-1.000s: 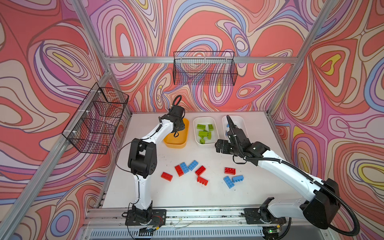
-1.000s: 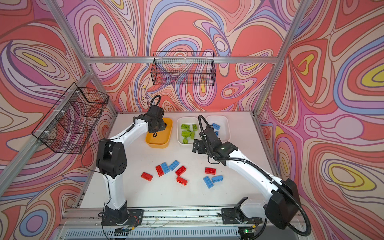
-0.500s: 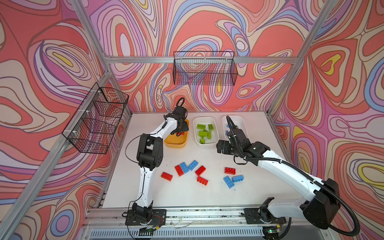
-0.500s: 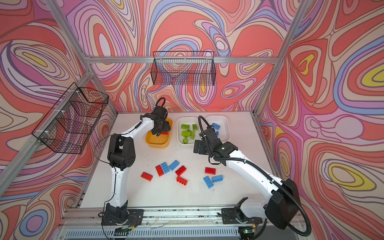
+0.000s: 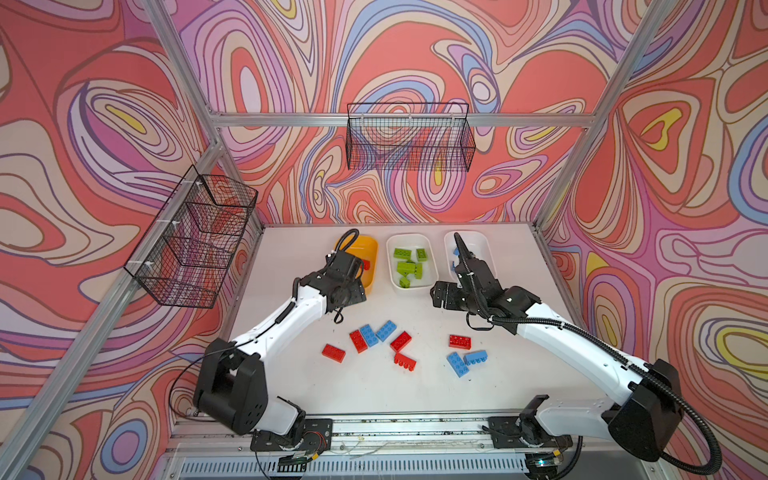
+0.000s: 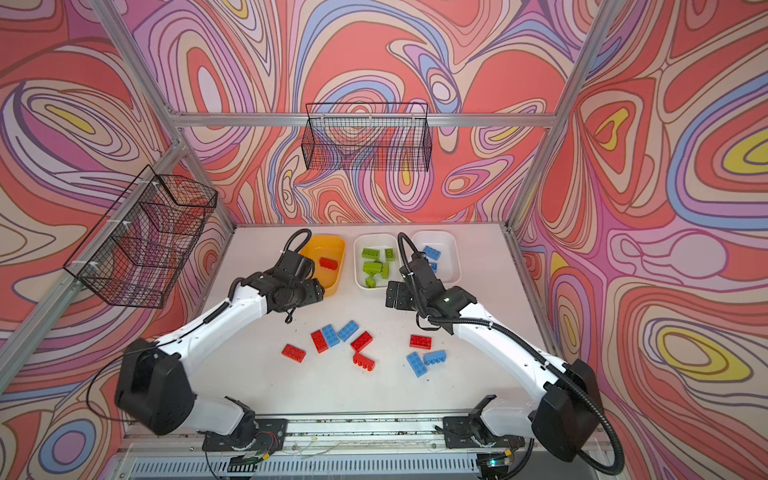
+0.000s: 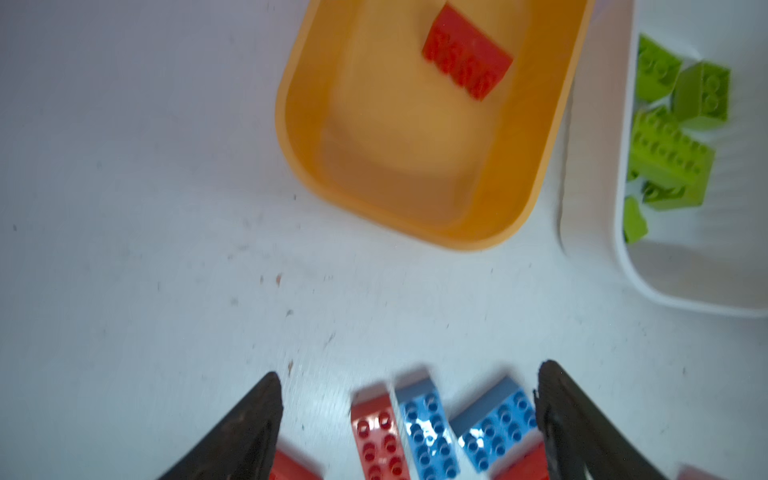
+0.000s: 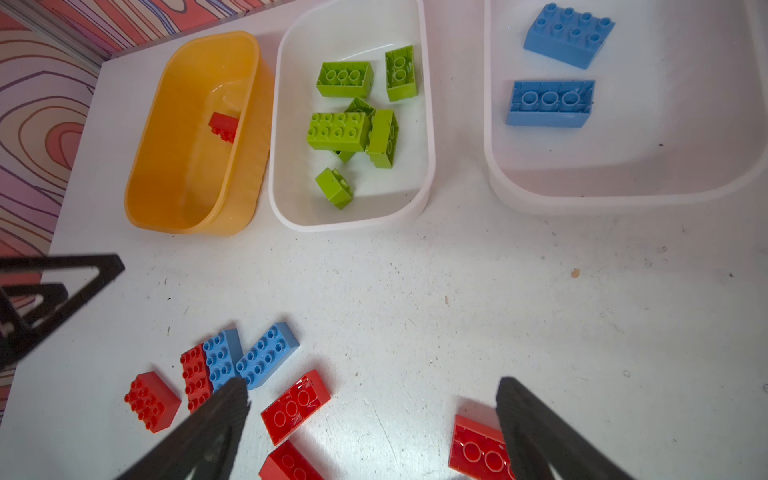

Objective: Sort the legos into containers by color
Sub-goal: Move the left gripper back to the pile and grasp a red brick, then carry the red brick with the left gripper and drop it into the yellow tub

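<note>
"Right wrist view: status?"
"One studded red brick (image 8: 223, 126) lies in the yellow-orange tub (image 8: 187, 174) at the table's (image 8: 457, 291) far edge; red and blue bricks (image 8: 266, 357) lie loose mid-table. Both left claw (image 7: 409, 374) and right claw (image 8: 370, 384) are apart, empty."
"Change?"
"The left claw withdrew from above the tub."

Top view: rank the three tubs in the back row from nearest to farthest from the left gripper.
In both top views:
1. yellow-orange tub: left end of the row, just beyond the left gripper.
2. white tub with green bricks: middle of the row.
3. white tub with blue bricks: right end of the row, farthest across the table.
</note>
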`<state>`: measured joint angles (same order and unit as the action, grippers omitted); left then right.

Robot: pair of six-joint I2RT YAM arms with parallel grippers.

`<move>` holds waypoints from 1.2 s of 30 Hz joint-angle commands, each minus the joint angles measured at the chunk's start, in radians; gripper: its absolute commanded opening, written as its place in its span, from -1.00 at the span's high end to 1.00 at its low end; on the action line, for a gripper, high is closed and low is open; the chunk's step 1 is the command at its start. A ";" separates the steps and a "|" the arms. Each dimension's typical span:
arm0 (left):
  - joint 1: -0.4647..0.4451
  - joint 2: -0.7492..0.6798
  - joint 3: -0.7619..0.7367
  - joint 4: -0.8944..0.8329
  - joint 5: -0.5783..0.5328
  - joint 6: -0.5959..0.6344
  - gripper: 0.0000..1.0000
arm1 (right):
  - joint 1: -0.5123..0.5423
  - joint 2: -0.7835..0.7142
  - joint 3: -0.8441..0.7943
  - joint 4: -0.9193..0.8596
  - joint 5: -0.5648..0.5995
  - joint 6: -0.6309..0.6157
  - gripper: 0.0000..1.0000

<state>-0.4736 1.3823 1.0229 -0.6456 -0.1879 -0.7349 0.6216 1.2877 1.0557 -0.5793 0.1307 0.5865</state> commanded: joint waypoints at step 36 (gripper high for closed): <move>-0.079 0.061 -0.393 0.128 0.041 -0.288 -0.06 | 0.009 -0.101 -0.151 0.070 -0.065 -0.025 -0.96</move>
<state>-0.5510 1.3972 0.6479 -0.5232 -0.2008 -1.0275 0.6243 1.1988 0.9173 -0.5148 0.0685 0.5701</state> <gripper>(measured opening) 0.550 0.983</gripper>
